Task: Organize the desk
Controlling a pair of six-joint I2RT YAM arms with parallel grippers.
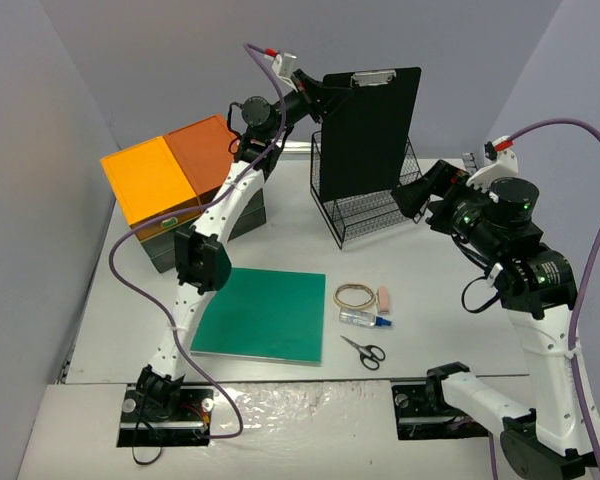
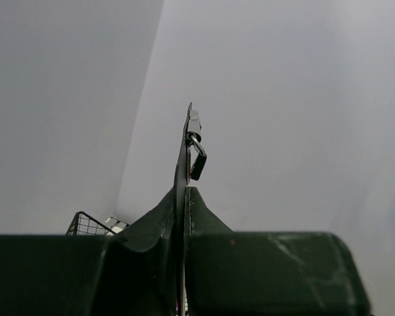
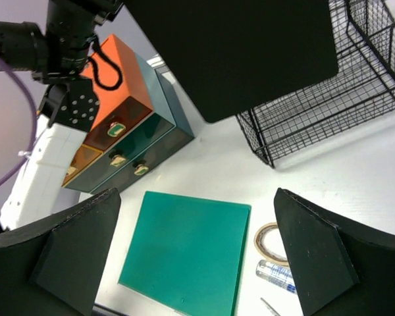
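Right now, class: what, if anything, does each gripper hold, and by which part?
The left gripper is shut on the flat black clipboard, pinching its side edge near a top corner. The right gripper is open and holds nothing.

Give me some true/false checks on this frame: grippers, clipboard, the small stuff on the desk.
1. The left gripper is shut on the clipboard. True.
2. The right gripper is shut. False: its jaws stand open and hold nothing.
3. The green board lies flat on the desk. True.
4. The scissors lie on the green board. False: they lie on the desk, to the right of it.
5. The tape roll sits in the rack. False: it lies on the desk, in front of the rack.
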